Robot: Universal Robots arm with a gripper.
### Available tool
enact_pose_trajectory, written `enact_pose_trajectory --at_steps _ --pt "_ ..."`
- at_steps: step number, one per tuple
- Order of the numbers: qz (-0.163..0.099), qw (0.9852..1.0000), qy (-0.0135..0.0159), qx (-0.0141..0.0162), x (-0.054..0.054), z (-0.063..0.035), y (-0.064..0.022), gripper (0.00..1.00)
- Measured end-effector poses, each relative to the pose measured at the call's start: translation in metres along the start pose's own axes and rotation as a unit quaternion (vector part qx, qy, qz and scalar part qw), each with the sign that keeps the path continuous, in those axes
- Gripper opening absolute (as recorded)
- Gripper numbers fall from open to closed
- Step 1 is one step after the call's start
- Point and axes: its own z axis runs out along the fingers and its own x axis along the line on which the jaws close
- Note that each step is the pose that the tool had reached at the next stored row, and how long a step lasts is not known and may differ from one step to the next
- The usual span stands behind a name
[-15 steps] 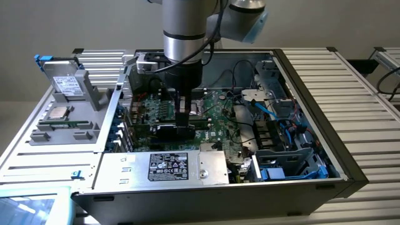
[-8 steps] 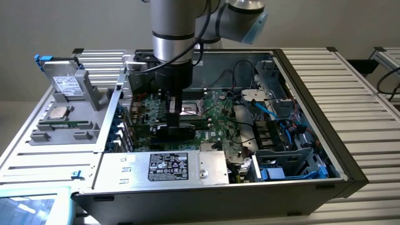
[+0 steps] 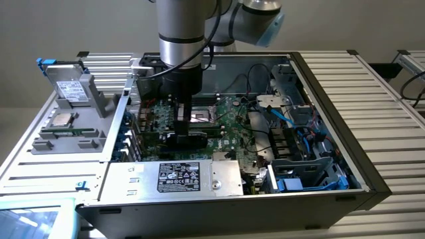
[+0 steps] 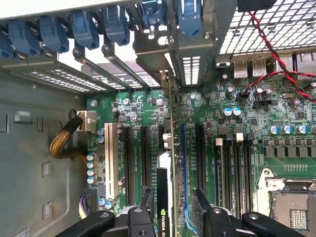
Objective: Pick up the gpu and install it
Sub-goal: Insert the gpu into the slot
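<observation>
- The gripper (image 4: 174, 196) is lowered into the open case (image 3: 342, 119), over the motherboard (image 4: 207, 113). Its jaws are spread wide, and nothing is judged to be clamped.
- The gpu (image 4: 165, 207) is seen edge-on and upright between the 2 fingers (image 4: 147, 197), in line with an expansion slot. It is well apart from the socket (image 4: 291, 207), with the memory slots (image 4: 232, 163) lying between the two.
- 1 finger is placed just beside the gpu's face on the side away from the socket. The finger on the socket side is kept apart from the gpu, and a blue slot (image 4: 182, 163) is visible in that gap.
- Whether the gpu is fully seated cannot be told.
- The gpu's far end is pointed at the row of blue clips (image 4: 84, 27) on the case wall, well apart from the socket.
- The gpu is judged to be light to moderate in weight and stiff along its length, so little flex is expected.
- Its board is judged fragile: small parts and the contact edge could be damaged by a pinch or a skewed push.
- The glossy shroud is likely to be slippery under the pads.
- The best hold is judged to be across the 2 flat faces, near the upper edge and about mid-length, clear of the contacts and the bracket.
</observation>
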Motion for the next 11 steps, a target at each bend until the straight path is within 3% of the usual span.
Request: enact_pose_trajectory --at_steps 9,10,11 --pt "0.000 1.0000 -0.0024 0.0020 0.0057 0.0010 0.0017 0.45" --pt "0.000 1.0000 -0.0033 0.0020 0.0058 0.0010 0.0017 0.45" --pt "0.000 1.0000 -0.0066 0.0027 0.0059 0.0010 0.0017 0.45"
